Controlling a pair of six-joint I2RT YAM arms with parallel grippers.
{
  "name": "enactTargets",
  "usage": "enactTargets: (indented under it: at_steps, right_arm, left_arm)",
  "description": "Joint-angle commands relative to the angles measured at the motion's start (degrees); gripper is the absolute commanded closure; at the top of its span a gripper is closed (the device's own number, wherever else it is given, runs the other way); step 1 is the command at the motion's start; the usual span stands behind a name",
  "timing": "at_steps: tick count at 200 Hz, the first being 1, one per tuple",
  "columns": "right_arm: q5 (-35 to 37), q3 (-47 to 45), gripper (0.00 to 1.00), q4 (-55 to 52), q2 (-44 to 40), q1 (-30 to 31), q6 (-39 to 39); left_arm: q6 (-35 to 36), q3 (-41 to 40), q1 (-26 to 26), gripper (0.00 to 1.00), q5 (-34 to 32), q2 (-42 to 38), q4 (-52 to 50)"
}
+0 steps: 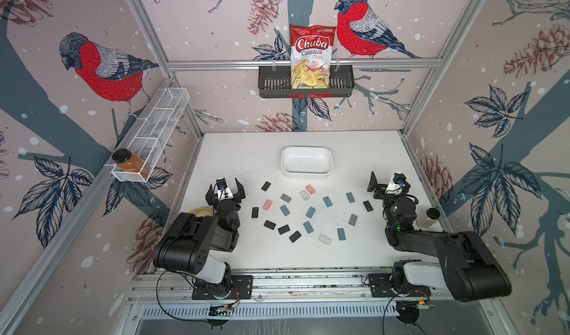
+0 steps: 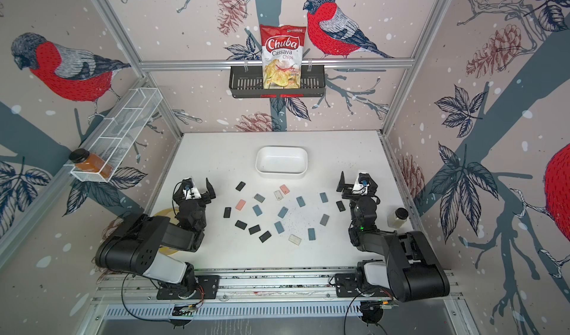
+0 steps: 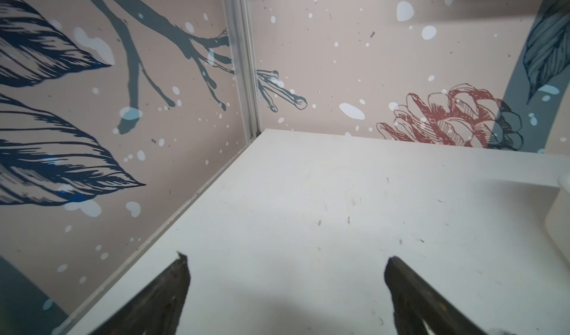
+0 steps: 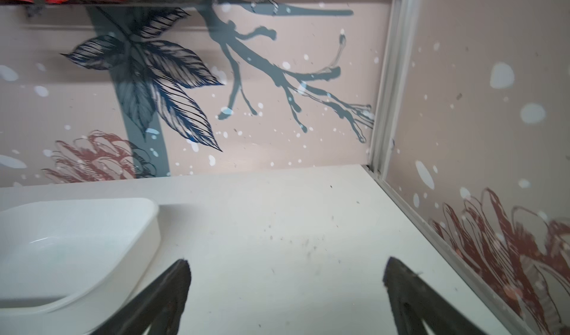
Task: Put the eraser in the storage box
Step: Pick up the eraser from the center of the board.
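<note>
1. Now both claws stand wide open and empty. The left claw [image 1: 224, 185] hangs above the left side of the table [image 1: 246, 151], and the right claw [image 1: 387, 183] above its right side. Neither touches anything.
2. The storage box [image 1: 307, 173] sits empty toward the back of the table, about midway between the two arms. The erasers [image 1: 284, 210] lie flat and scattered on the table in front of it, none inside.
3. A good first pick is the black eraser [image 1: 266, 186]. It lies at the edge of the scatter near the left claw, touching no other eraser. The pink eraser [image 1: 310, 189] is closer to the box but lies just beside a translucent eraser [image 1: 304, 195], so a jaw might nudge that neighbour.
4. Turn the wrist so the jaws straddle the eraser's narrow width, then come straight down until the tips nearly meet the table before closing.
5. Such a thin, flat piece would likely slip from a high pinch, so grip it low. Lift it above the box wall and let go over the middle of the box.
</note>
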Motion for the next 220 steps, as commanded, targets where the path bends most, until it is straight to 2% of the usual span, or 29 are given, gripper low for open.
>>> enactTargets:
  at_steps: [1,15,31,49,67,75,83,97,109,122,136,152,170,184,220]
  right_arm:
    - [7.72,0.31,0.0,-0.64,-6.08,5.55,-6.31]
    - [6.79,0.17,0.0,-0.89,-11.08,6.74,-3.5]
    - [6.54,0.69,0.0,-3.86,-15.66,6.7,4.99]
    - [10.96,3.27,0.0,-13.48,-19.77,6.54,13.93]
    - [16.95,6.18,0.0,-28.13,-24.44,5.96,27.15]
    - [17.49,5.7,0.0,-30.38,-26.14,5.46,33.64]
    - [15.5,4.03,0.0,-28.87,-27.43,4.56,36.35]
    - [12.94,0.55,0.0,-24.53,-29.23,3.11,37.77]
    - [12.92,-1.1,0.0,-24.22,-30.79,2.42,39.34]
    - [14.03,-1.74,0.0,-23.89,-30.56,2.3,40.11]
    - [14.45,-0.17,0.0,-26.9,-29.3,2.56,40.1]
    - [14.12,2.31,0.0,-32.04,-28.29,2.56,40.19]
    - [12.59,5.35,0.0,-40.88,-27.72,2.53,40.42]
    - [12.32,7.38,0.0,-47.74,-26.91,2.83,40.93]
    - [13.65,10.79,0.0,-63.03,-25.02,3.93,42.25]
  left_arm:
    - [6.82,0.38,-4.73,0.01,-10.83,-2.82,5.76]
    - [10.22,0.35,-7.7,0.01,-12.33,-6.23,5.16]
    - [8.73,1.24,-9.4,0.01,-11.43,-11.17,0.48]
    - [3.5,3.53,-10.35,0.01,-7.82,-18.03,-8.53]
    - [-4.28,7.45,-10.35,0.01,-2.19,-26.37,-22.31]
    - [-7.42,8.92,-10.35,0.01,0.48,-29.23,-26.74]
    - [-9.82,9.9,-10.36,0.01,3.18,-31.39,-28.83]
    - [-13.66,10.44,-10.35,0.01,6.2,-34.38,-30.92]
    - [-21.44,10.53,-10.27,0.01,3.25,-36.91,-32.71]
    - [-27.98,12.56,-9.48,0.01,1.85,-40.47,-41.14]
    - [-28.68,15.22,-8.9,0.02,3.67,-42.49,-48.33]
    - [-29.03,17.54,-8.94,0.01,6.4,-41.24,-52.74]
    - [-29.45,17.75,-9.44,0.0,8.36,-39.81,-53.49]
    - [-32.04,17.06,-10.65,0.01,6.51,-39.16,-53.76]
    - [-36.37,23.1,-11.36,0.01,8.74,-32.18,-67.26]
